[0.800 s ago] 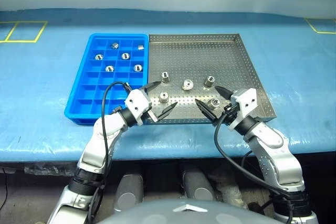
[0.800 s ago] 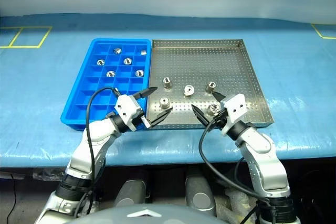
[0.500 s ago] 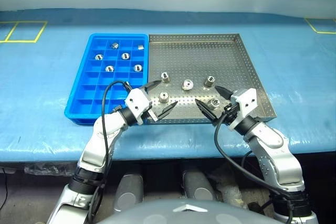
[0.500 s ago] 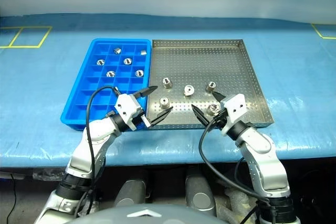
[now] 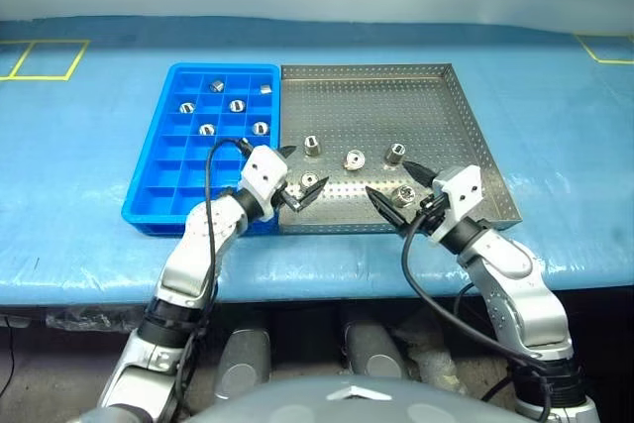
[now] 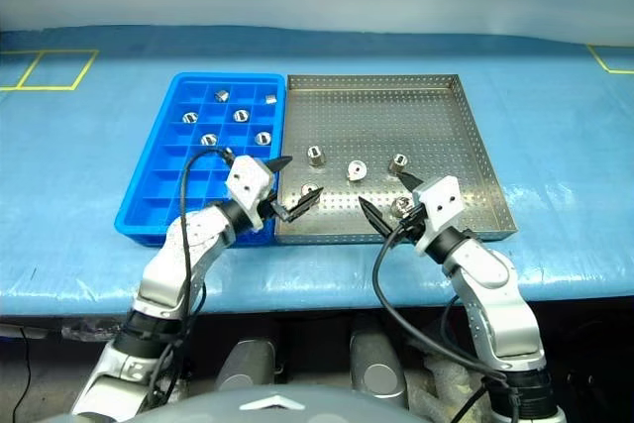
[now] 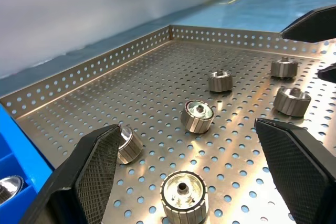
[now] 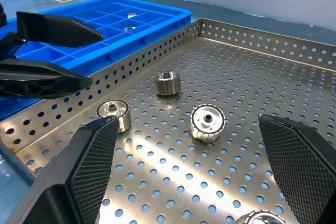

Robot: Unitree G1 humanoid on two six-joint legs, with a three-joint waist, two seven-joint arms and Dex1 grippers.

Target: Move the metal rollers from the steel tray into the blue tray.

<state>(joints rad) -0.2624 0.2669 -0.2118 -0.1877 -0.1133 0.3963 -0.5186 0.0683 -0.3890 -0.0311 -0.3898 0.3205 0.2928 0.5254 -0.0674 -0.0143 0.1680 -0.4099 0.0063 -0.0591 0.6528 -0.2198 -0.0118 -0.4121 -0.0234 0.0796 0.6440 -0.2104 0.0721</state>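
Straddling a near metal roller (image 5: pixel 309 182) in the steel tray (image 5: pixel 436 106), the left end effector (image 5: pixel 299 177) gapes wide, like the right end effector (image 5: pixel 392 191), poised to grip.

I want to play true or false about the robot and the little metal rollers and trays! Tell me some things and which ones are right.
1. The blue tray already has six rollers in it. True.
2. The steel tray has no rollers left. False: six rollers still sit on it.
3. Both grippers are open. True: the left gripper and the right gripper each have their fingers spread and hold nothing.
4. The blue tray is on the robot's right of the steel tray. False: it is on the robot's left, right beside the steel tray.
5. The left gripper is holding a roller. False: a roller sits on the steel tray by its fingers, not gripped.
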